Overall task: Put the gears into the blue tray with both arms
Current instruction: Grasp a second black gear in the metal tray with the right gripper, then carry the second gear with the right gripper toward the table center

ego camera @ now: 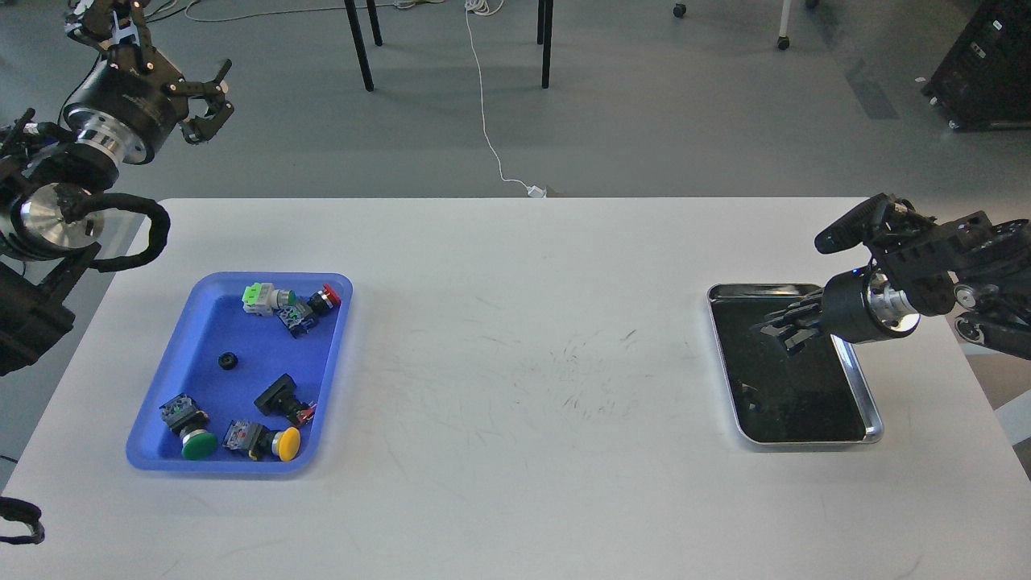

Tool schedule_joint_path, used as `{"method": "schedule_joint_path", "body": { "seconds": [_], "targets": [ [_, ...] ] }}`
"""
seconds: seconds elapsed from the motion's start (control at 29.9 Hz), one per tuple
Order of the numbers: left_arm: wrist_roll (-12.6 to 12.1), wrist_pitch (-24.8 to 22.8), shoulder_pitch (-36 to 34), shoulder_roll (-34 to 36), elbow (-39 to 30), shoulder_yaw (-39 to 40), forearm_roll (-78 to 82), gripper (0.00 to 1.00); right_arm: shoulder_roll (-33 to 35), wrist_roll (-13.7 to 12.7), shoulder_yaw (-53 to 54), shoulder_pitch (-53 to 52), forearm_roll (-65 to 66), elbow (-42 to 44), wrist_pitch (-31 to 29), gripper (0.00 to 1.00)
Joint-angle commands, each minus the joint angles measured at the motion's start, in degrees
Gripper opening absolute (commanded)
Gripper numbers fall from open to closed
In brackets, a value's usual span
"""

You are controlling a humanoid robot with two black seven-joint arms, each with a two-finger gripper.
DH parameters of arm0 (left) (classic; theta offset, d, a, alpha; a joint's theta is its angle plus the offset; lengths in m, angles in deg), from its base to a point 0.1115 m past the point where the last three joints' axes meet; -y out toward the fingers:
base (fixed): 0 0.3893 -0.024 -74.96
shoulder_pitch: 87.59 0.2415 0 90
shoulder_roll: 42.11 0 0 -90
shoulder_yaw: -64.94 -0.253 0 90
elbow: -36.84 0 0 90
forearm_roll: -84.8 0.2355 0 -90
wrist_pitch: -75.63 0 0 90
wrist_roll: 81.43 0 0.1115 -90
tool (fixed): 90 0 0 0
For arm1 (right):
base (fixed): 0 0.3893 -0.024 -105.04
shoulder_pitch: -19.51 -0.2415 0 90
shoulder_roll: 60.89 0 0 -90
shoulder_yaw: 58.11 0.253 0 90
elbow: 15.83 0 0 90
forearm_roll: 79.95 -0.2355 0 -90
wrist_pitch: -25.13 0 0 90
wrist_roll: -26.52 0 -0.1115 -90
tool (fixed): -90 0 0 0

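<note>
The blue tray (332, 364) lies at the table's left. One small black gear (227, 362) rests on its floor among several push-button switches. My left gripper (209, 103) hangs open and empty, high beyond the table's far left corner, well away from the tray. My right gripper (778, 329) hovers over the far half of the steel tray (875, 428) at the table's right. Its dark fingers blend into the tray's dark bottom, so I cannot tell whether they hold anything. A faint small round shape (750, 395) shows near the steel tray's left wall.
Push-buttons with green (198, 444), yellow (289, 442) and red (332, 293) caps crowd the blue tray's ends. The white table (532, 387) stretches between the two trays. Chair legs and a white cable are on the floor beyond the far edge.
</note>
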Motion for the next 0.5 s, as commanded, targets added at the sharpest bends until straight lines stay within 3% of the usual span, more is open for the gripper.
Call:
{"method": "schedule_joint_path", "body": {
  "seconds": [0.0,0.47],
  "targets": [
    [-0.04,0.09,-0.07,0.06,-0.09,0.00,0.00,0.98,-2.74,-0.07,-0.13,-0.27,-2.40,0.12,-0.12,0.26],
    [0.05,0.00,0.01,0.23,-0.17,-0.09,0.00,0.98,-21.63,-0.07,-0.39,-0.71,-14.89,6.27,-0.73,0.26]
  ]
}}
